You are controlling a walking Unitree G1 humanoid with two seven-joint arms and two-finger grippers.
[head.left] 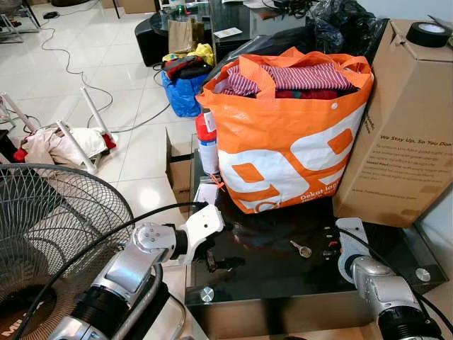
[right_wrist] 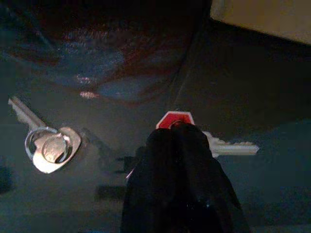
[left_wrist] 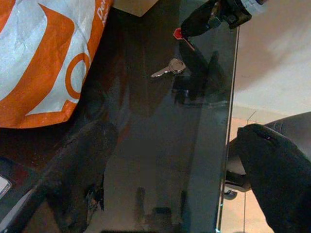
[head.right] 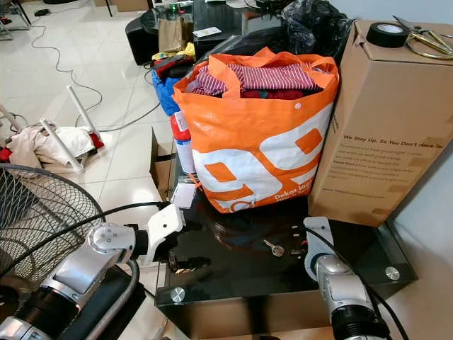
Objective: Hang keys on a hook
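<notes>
Two keys lie on a dark glass table [head.left: 269,283] in front of an orange bag. The silver key [head.left: 301,248] with its ring [right_wrist: 48,148] lies loose near the table's middle. A key with a red head [right_wrist: 174,119] lies just to its right. My right gripper [head.left: 331,249] comes in from the table's right front, and its fingers [right_wrist: 180,174] are pressed together on the red head while the blade rests on the glass. My left gripper [head.left: 212,262] hovers open over the table's left front edge, well apart from both keys, which also show in the left wrist view [left_wrist: 167,68].
The orange bag [head.left: 283,134] full of clothes stands at the table's back, with a tall cardboard box [head.left: 403,120] to its right bearing a tape roll [head.left: 428,33]. A spray can [head.left: 206,145] stands at the bag's left. A fan [head.left: 49,219] stands on the floor at left.
</notes>
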